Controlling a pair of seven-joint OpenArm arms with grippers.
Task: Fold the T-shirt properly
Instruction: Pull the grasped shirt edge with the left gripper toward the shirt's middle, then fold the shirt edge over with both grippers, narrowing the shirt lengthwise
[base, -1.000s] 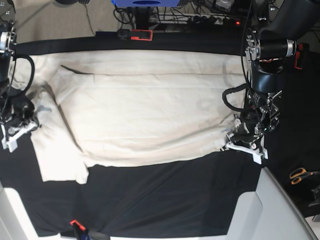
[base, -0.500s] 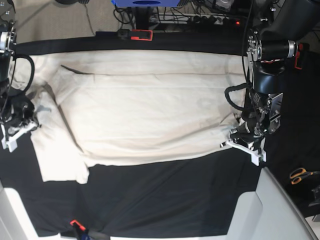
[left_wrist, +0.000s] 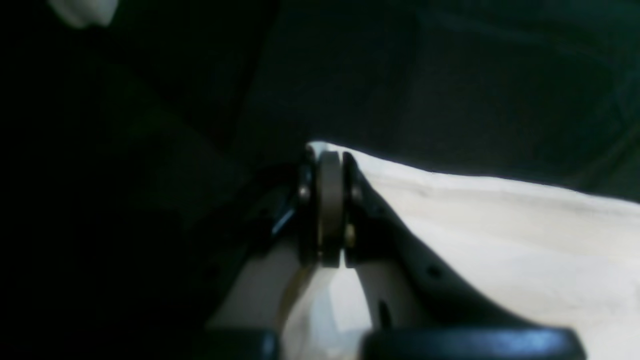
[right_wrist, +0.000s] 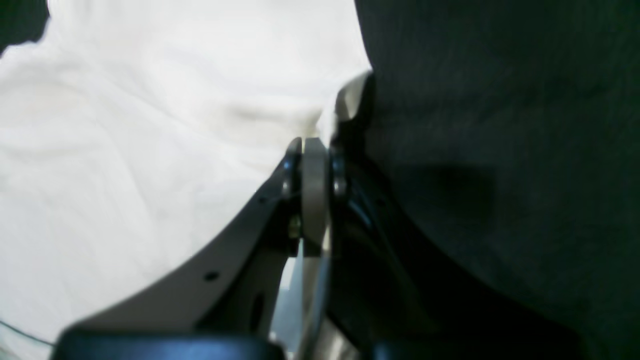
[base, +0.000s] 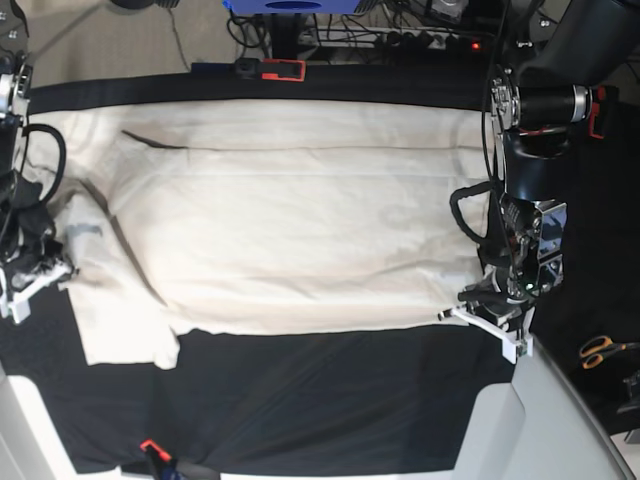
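Note:
The cream T-shirt (base: 300, 230) lies spread wide across the black table cover (base: 330, 400), its long side running left to right. My left gripper (base: 487, 318) sits at the shirt's near right corner. In the left wrist view the left gripper (left_wrist: 330, 165) has its pads pressed together on the T-shirt (left_wrist: 500, 225) edge, which rises to its tip. My right gripper (base: 30, 280) is at the shirt's left edge by the sleeve. In the right wrist view the right gripper (right_wrist: 315, 150) is shut, with a bit of T-shirt (right_wrist: 150, 125) cloth pinched at its tip.
Orange-handled scissors (base: 603, 350) lie off the cover at the right. A red clamp (base: 282, 69) holds the cover's far edge and another red clamp (base: 152, 447) its near edge. Cables and a blue base stand behind the table.
The left gripper has closed on the shirt's near right corner and moved toward the near edge. The right gripper has shifted down and left, dragging the left sleeve area with it.

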